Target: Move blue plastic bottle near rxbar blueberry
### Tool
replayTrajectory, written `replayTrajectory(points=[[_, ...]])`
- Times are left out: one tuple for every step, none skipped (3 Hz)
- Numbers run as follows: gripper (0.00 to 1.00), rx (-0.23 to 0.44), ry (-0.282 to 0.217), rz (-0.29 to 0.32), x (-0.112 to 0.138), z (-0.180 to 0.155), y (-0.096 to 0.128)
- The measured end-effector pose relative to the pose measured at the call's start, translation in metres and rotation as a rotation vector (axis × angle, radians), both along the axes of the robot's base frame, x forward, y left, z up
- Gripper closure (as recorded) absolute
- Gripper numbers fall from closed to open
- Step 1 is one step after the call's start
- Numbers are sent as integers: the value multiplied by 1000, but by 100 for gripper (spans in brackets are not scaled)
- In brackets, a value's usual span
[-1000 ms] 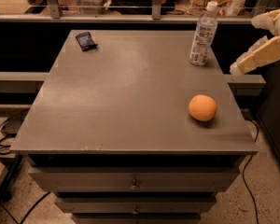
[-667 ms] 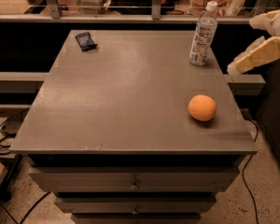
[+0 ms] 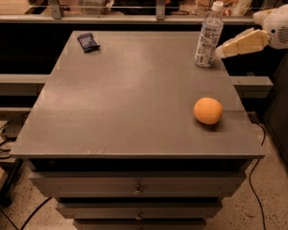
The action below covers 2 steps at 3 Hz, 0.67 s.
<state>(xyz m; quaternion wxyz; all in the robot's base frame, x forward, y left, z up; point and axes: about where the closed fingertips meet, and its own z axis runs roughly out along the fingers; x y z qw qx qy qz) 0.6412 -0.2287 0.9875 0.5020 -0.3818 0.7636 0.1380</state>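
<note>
Plastic bottle, one; hand just beside.

The hand hovers just right of the blue plastic bottle, at the tabletop's far right edge. Left of the bottle, open surface stretches to the rxbar blueberry, well apart. An orange sits in front of the bottle, well apart.

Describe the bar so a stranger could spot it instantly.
Start at the grey table; go to its far left corner, opposite the bottle and the tool beside it at far right. The bar lies there: flat, dark navy, rectangular, unlike the round orange.
</note>
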Motion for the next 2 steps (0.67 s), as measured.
replayTrajectory(points=[[0, 19, -41, -55, 41, -10, 8], [0, 51, -41, -104, 86, -33, 19]])
